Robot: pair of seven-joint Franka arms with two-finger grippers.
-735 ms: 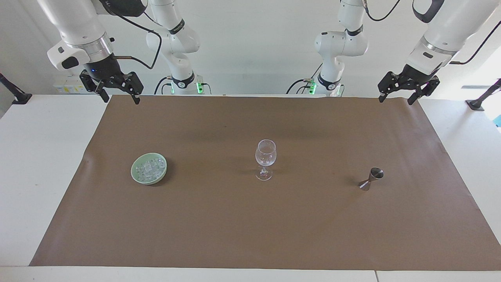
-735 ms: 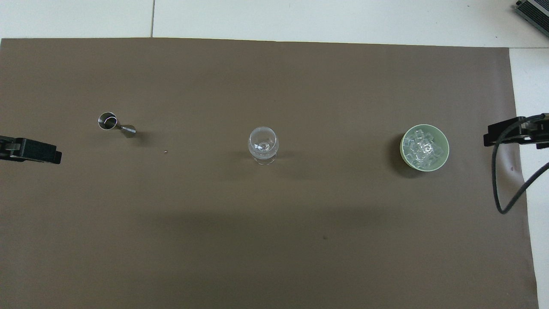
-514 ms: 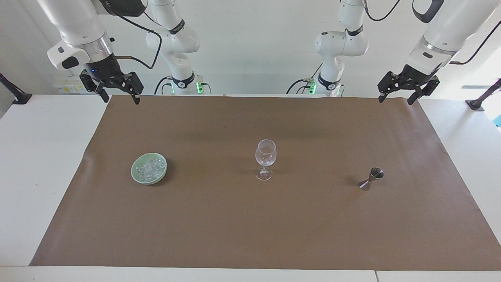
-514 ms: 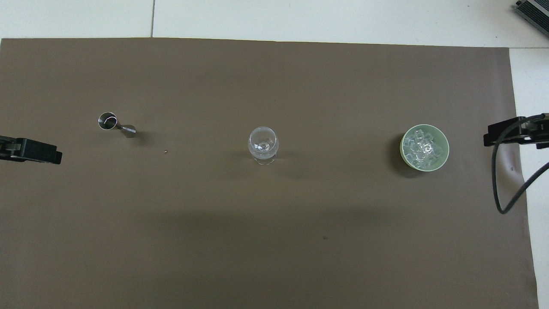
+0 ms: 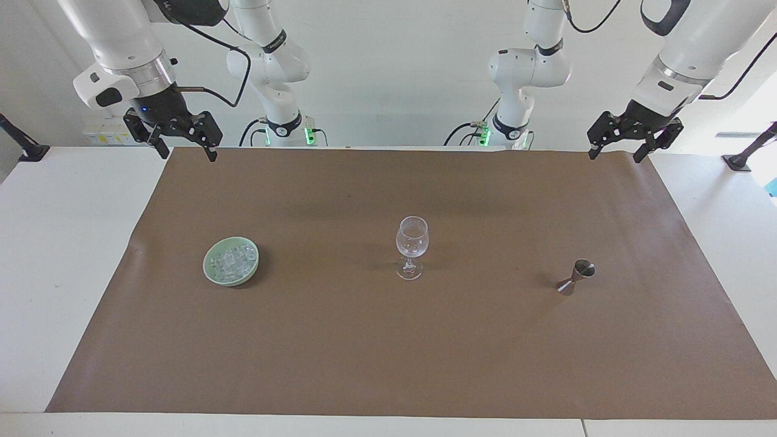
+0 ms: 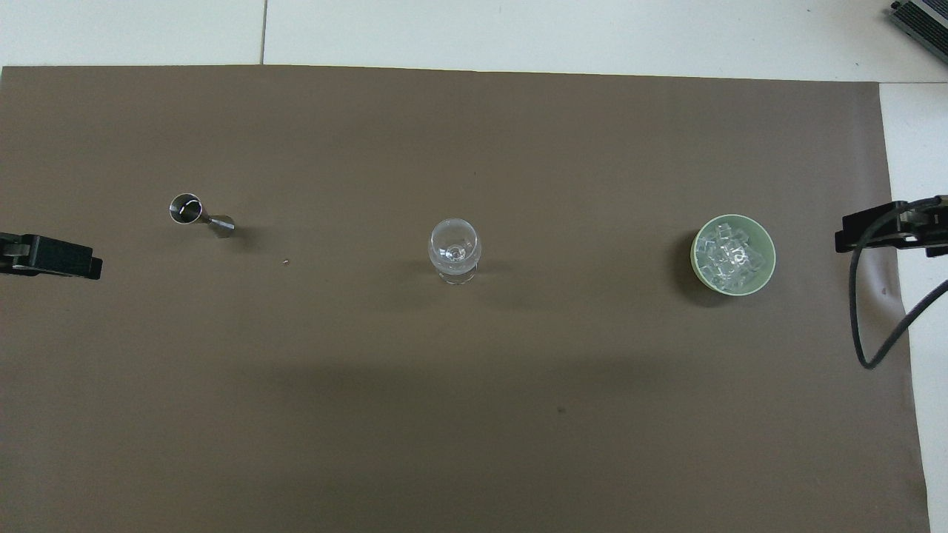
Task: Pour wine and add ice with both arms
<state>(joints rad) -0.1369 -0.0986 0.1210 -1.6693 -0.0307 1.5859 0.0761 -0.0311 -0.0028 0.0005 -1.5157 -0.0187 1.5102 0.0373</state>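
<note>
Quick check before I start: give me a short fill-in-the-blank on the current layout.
1. The ice lies in a green ____.
2. The wine glass stands between the bowl and the metal ____.
3. Right gripper and left gripper are both up, holding ____.
4. The wine glass stands ____.

Missing: bowl; jigger; nothing; upright

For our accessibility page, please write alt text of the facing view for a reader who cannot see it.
A clear stemmed wine glass stands mid-table on brown paper, between a pale green bowl of clear ice cubes and a small steel jigger. The left gripper and right gripper hang open, empty, over the paper's corners nearest the robots.
</note>
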